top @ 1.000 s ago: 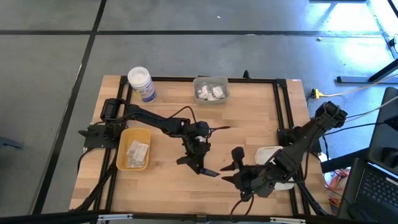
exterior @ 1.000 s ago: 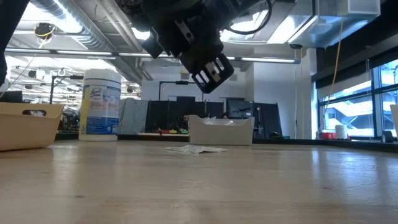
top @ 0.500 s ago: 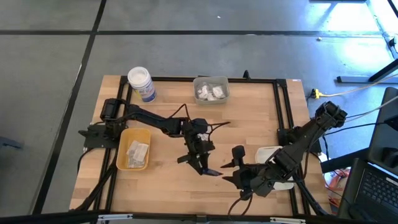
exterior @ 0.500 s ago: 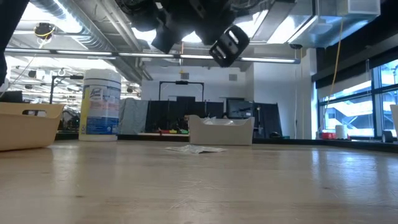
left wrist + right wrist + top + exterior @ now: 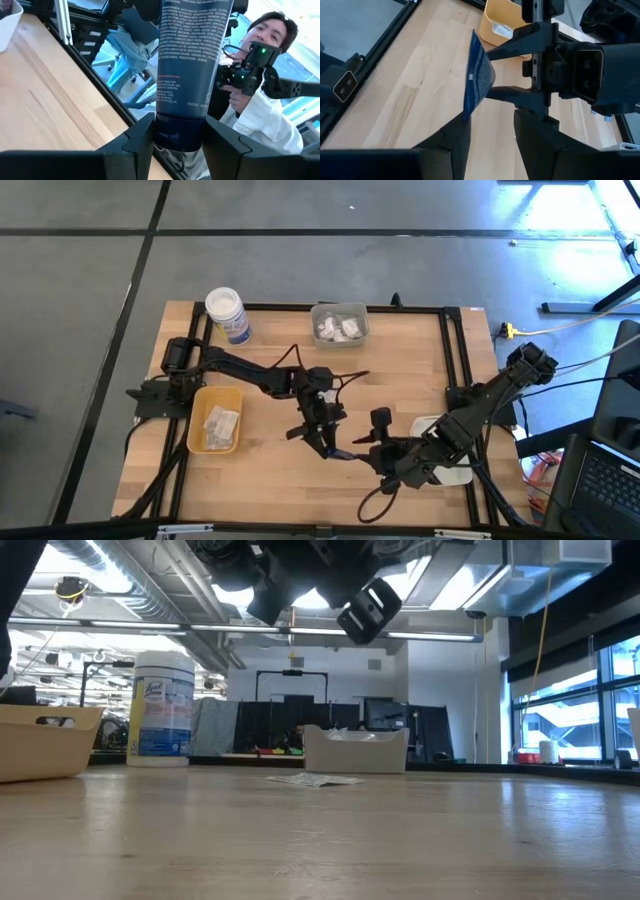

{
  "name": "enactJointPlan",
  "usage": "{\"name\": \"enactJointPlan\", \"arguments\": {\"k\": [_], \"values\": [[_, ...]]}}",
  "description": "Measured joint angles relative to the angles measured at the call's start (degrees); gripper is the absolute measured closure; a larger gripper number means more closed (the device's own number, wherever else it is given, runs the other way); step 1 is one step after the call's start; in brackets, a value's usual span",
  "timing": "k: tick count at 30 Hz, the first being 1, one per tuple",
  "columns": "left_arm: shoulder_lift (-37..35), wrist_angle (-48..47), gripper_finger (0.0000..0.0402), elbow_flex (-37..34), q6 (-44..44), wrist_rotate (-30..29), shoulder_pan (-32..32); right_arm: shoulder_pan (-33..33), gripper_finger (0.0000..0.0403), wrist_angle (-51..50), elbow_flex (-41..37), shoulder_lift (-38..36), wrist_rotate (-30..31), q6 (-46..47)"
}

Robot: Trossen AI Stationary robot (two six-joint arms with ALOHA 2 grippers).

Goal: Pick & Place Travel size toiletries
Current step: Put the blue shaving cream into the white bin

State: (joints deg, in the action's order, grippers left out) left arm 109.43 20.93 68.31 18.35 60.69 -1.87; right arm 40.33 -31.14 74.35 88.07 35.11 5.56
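Left fingers (image 5: 140, 145) clamped on the cap end of a dark blue tube (image 5: 192, 65), printed body sticking straight out between them; left gripper (image 5: 322, 442) raised above the middle of the table (image 5: 400, 370), nearer its front edge, tube (image 5: 343, 455) carried clear of the wood and pointing toward the right arm. Right fingers (image 5: 447, 145) parted on either side of the tube's flat crimped end (image 5: 477, 75), not seen pressing it; right gripper (image 5: 368, 452) just beside the left one, toward the front right corner, the two facing tip to tip.

Around them: yellow tray (image 5: 214, 419) near the left edge with pale packets (image 5: 220, 423) inside; clear tray (image 5: 339, 325) at the back edge holding white lumpy packets (image 5: 336, 328); big white jar (image 5: 227, 315) with blue label at the back left corner; white tray (image 5: 432, 423) near the right edge, largely hidden under the right arm; flat white sachets (image 5: 313, 779) lying on the wood in front of the clear tray in the low view. Beyond the table's front edge, a person (image 5: 260, 100) in white, hand up near a small dark device (image 5: 250, 72) with green lights.
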Motion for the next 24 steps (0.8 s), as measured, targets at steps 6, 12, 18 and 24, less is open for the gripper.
{"name": "enactJointPlan", "arguments": {"k": [6, 12, 18, 24], "values": [[-0.07, -0.17, 0.0258, 0.0, 1.02, -0.44, 0.02, 0.47, 0.0262, 0.0, 0.0, 0.0, -0.6, 2.0], [0.15, -1.41, 0.0258, -0.04, 1.66, -3.46, 0.24, 0.56, 0.0265, 1.44, 0.09, -0.52, -5.16, 4.78], [0.11, -2.19, 0.0258, -0.04, 1.88, -4.03, 0.39, 0.53, 0.0253, 0.88, 0.8, -0.83, -4.28, 3.86], [0.11, -1.46, 0.0258, -0.04, 2.07, -2.78, 0.06, 0.51, 0.0248, -0.55, 1.07, -0.9, -3.95, 3.74]]}}
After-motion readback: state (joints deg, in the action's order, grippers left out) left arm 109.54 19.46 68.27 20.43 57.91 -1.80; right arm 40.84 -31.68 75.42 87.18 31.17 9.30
